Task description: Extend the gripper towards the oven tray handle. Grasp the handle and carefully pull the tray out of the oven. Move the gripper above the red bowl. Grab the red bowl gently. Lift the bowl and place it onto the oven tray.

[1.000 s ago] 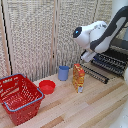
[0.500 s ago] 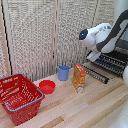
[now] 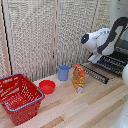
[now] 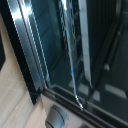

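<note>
1. From my remote station I see the white arm [image 3: 107, 40] raised at the exterior view's right, in front of the oven [image 3: 120, 47], which sits at the table's far right corner.
2. The gripper points more sideways than down, below the arm in the exterior view, but the wrist view does not show its fingers. I cannot tell how far it is open or whether it holds anything.
3. The wrist view is filled with the oven's dark glass door [image 4: 85, 45] and its silvery trim [image 4: 32, 55], seen close and blurred; a strip of pale wooden table [image 4: 15, 95] shows beside it.
4. The tray [image 3: 107, 64], a dark wire rack, juts forward out of the oven over the table. The oven tray handle [image 3: 96, 74] runs along its front edge.
5. The red bowl [image 3: 47, 87] rests on the table [image 3: 85, 107] toward the left side, well apart from the tray. It is upright.
6. A red basket with a blue rim [image 3: 19, 97] stands at the near left corner, just beside the bowl.
7. A blue cup [image 3: 63, 73] stands near the far edge, behind the bowl.
8. An orange carton [image 3: 78, 78] stands upright mid-table, between the cup and the tray handle.
</note>
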You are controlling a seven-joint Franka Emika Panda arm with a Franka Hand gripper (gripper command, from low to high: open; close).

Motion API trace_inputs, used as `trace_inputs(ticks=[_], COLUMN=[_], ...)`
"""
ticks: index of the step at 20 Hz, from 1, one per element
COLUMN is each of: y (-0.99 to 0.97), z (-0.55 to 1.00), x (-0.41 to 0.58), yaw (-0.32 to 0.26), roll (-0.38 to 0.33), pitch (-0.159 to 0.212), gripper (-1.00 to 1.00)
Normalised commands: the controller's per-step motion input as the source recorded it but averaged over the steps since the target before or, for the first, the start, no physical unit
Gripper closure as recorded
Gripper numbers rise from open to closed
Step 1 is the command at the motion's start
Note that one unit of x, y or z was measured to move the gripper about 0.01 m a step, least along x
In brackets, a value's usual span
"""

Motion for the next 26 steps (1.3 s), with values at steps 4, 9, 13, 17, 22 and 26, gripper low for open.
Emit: trace_inputs(ticks=[4,9,13,17,22,26], y=[-0.25,-0.35,-0.39,-0.19,-0.19,-0.31], z=[-0.21,-0.02,0.03,0.0,0.0,0.17], x=[0.039,-0.015,-0.013,0.001,0.0,0.0], yaw=[0.008,0.004,0.0,0.006,0.033,0.0], roll=[-0.053,-0.036,-0.006,0.0,0.007,0.0], pitch=[0.034,0.003,-0.005,0.011,0.028,0.002], gripper=[-1.0,-1.0,-1.0,-1.0,1.0,1.0])
